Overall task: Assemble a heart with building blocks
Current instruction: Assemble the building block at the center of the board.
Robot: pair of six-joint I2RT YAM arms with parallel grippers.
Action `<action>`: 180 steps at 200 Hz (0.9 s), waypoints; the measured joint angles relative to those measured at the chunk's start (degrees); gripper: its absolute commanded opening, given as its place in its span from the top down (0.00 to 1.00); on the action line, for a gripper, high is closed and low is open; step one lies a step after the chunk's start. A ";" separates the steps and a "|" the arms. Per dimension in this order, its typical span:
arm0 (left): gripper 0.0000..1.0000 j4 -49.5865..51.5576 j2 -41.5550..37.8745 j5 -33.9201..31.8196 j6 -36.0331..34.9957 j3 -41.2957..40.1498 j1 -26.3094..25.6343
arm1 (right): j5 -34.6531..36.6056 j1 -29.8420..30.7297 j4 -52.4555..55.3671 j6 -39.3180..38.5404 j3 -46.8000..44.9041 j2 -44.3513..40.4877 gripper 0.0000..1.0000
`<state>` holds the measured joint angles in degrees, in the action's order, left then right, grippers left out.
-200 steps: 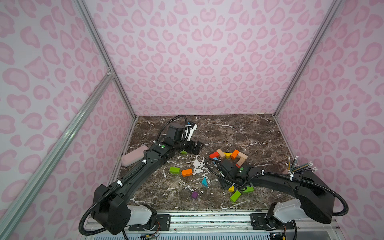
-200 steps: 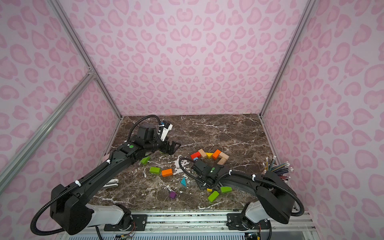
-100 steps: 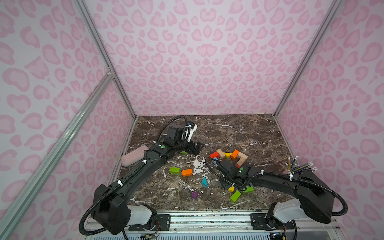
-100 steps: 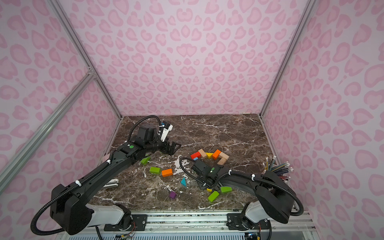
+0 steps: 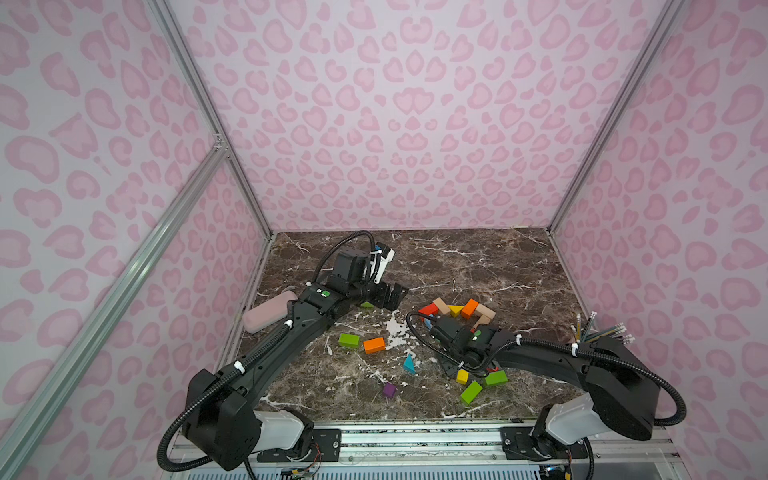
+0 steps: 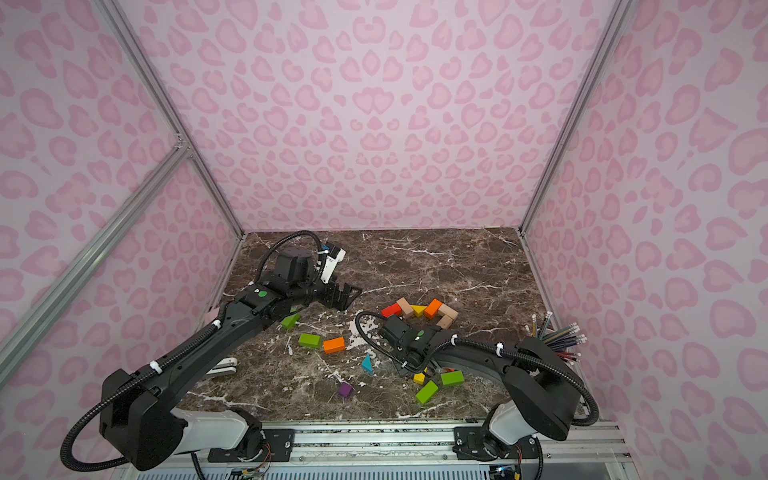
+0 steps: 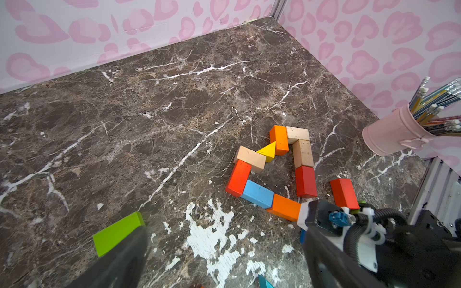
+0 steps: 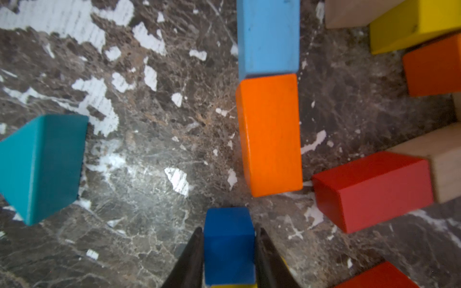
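Building blocks lie end to end in an open outline: red [image 7: 238, 178], light blue [image 7: 258, 194] and orange [image 7: 284, 207] bricks on one side, plain wood [image 7: 302, 152] and red [image 7: 305, 181] bricks on the other. My right gripper [image 8: 228, 232] sits low at the orange brick's [image 8: 270, 134] near end. Its fingers [image 8: 192, 256] press both sides of a dark blue block [image 8: 228, 244]. The right arm [image 5: 478, 338] hides that grip in both top views. My left gripper [image 5: 392, 297] hangs open and empty above the table, left of the outline, near a green wedge [image 6: 290, 321].
Loose blocks lie in front: a green brick [image 5: 348, 340], an orange brick [image 5: 373, 345], a teal wedge [image 5: 409, 365], a purple cube [image 5: 389, 390], a yellow block [image 5: 462, 376] and two green bricks [image 5: 496, 378]. A pink pouch [image 5: 269, 316] lies by the left wall. A pink pencil cup [image 7: 389, 132] stands at the right.
Both arms have stayed almost where they were. The right jaws have come together. The left gripper is as open as before.
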<state>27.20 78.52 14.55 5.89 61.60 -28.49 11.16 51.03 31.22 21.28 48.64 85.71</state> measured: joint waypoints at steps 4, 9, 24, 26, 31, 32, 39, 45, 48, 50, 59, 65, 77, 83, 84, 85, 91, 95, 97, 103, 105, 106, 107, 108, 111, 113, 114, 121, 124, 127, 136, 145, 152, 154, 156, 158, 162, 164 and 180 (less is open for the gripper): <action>0.00 0.00 -0.04 0.00 0.00 0.00 0.00 | 0.11 -0.04 0.13 -0.31 0.13 0.15 0.68; 0.00 0.00 -0.09 0.02 0.00 -0.02 0.00 | 0.20 -0.07 0.24 -0.33 0.26 0.22 0.68; 0.00 0.00 -0.20 0.00 0.00 -0.04 0.00 | 0.66 -0.17 0.79 -0.79 0.46 0.33 0.68; 0.00 0.00 -0.20 0.00 0.00 -0.04 0.00 | 0.68 -0.20 0.83 -0.76 0.48 0.33 0.68; 0.00 0.00 -0.20 0.02 0.00 -0.07 0.00 | 0.79 -0.31 1.05 -0.79 0.55 0.35 0.68; 0.00 0.00 -0.20 0.00 0.00 -0.07 0.00 | 0.81 -0.33 1.09 -0.79 0.59 0.37 0.68; 0.00 0.00 -0.20 0.00 0.00 -0.07 0.00 | 0.98 -0.52 1.51 -0.79 0.83 0.46 0.68; 0.00 0.00 -0.20 0.00 0.00 -0.07 0.00 | 1.16 -0.70 1.46 -0.83 0.92 0.48 0.68; 0.01 0.00 -0.20 0.00 0.00 -0.07 0.00 | 1.22 -0.76 1.55 -0.90 1.05 0.48 0.69; 0.01 0.00 -0.20 0.02 0.00 -0.07 0.00 | 1.25 -0.81 1.73 -1.01 1.14 0.52 0.68; 0.01 0.00 -0.20 0.02 0.00 -0.07 0.00 | 1.36 -0.98 1.75 -1.25 1.22 0.57 0.68; 0.01 0.00 -0.20 0.02 0.00 -0.07 0.00 | 1.40 -1.14 1.86 -1.25 1.27 0.59 0.68; 0.01 0.00 -0.20 0.04 0.00 -0.07 0.00 | 1.51 -1.46 2.21 -1.44 1.55 0.70 0.68; 0.01 0.00 -0.20 0.13 0.00 -0.07 0.00 | 1.53 -1.68 2.10 -1.86 1.60 0.70 0.69; 0.01 0.00 -0.20 0.15 0.00 -0.07 0.00 | 1.53 -1.70 2.10 -1.88 1.60 0.70 0.69; 0.01 0.00 -0.20 0.17 0.00 -0.07 0.00 | 1.55 -1.73 2.10 -1.86 1.60 0.72 0.68; 0.01 0.00 -0.15 0.24 0.00 -0.07 0.00 | 1.55 -2.01 2.19 -1.88 1.68 0.85 0.68; 0.01 0.00 -0.15 0.24 0.00 -0.07 0.00 | 1.55 -2.14 2.38 -2.01 1.88 0.98 0.68; 0.01 0.00 -0.15 0.24 0.00 -0.07 0.00 | 1.57 -2.21 2.43 -2.12 1.90 1.03 0.69; 0.01 0.00 -0.15 0.26 0.00 -0.07 0.00 | 1.64 -2.47 2.27 -2.27 1.97 1.14 0.69; 0.01 0.00 -0.15 0.26 0.00 -0.07 0.00 | 1.70 -2.56 2.25 -2.29 1.99 1.16 0.69; 0.01 0.00 -0.15 0.26 0.00 -0.07 0.00 | 1.70 -2.58 2.25 -2.32 1.99 1.16 0.69; 0.01 0.00 -0.15 0.26 0.00 -0.07 0.00 | 1.70 -2.62 2.25 -2.34 1.99 1.16 0.69; 0.01 0.00 -0.15 0.26 0.00 -0.07 0.00 | 1.73 -2.71 2.27 -2.43 2.01 1.18 0.68; 0.01 0.00 -0.15 0.28 0.00 -0.07 0.00 | 1.70 -2.80 2.34 -2.62 2.10 1.20 0.69; 0.01 0.00 -0.15 0.31 0.00 -0.07 0.00 | 1.70 -2.86 2.43 -2.73 2.21 1.22 0.69; 0.01 0.00 -0.15 0.31 0.00 -0.07 0.00 | 1.73 -2.91 2.47 -2.75 2.23 1.25 0.69; 0.01 0.00 -0.15 0.42 0.00 -0.07 0.00 | 1.70 -3.19 2.25 -3.13 2.32 1.31 0.68; 0.01 0.00 -0.15 0.42 0.00 -0.07 0.00 | 1.73 -3.30 2.19 -3.37 2.34 1.33 0.68; 0.01 0.00 -0.15 0.42 0.00 -0.07 0.00 | 1.70 -3.45 2.16 -3.34 2.36 1.33 0.68; 0.01 0.00 -0.15 0.44 0.00 -0.07 0.00 | 1.70 -3.78 2.23 -3.78 2.40 1.42 0.69; 0.01 0.00 -0.15 0.44 0.00 -0.07 0.00 | 1.68 -4.09 2.36 -4.20 2.67 1.64 0.69; 0.01 0.00 -0.13 0.44 0.00 -0.07 0.00 | 1.64 -4.35 1.99 -4.50 2.69 1.68 0.69; 0.01 0.00 -0.13 0.44 0.00 -0.07 0.00 | 1.64 -4.44 1.97 -4.63 2.71 1.70 0.69; 0.01 0.00 -0.13 0.44 0.00 -0.07 0.00 | 1.64 -4.52 1.95 -4.76 2.71 1.73 0.69; 0.01 0.00 -0.11 0.44 0.00 -0.07 0.00 | 1.64 -4.57 1.92 -4.81 2.71 1.73 0.69; 0.01 0.00 -0.09 0.44 0.00 -0.07 0.00 | 1.62 -4.63 1.92 -4.85 2.71 1.77 0.69; 0.01 0.00 -0.09 0.44 0.00 -0.07 0.00 | 1.62 -4.66 1.92 -4.90 2.71 1.81 0.69; 0.01 0.00 -0.02 0.44 0.00 -0.07 0.00 | 1.38 -4.74 1.88 -5.75 2.71 2.10 0.68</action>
<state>27.20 78.50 14.98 5.89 61.54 -28.49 12.53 46.28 33.10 15.53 51.35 87.81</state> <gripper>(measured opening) 0.994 0.336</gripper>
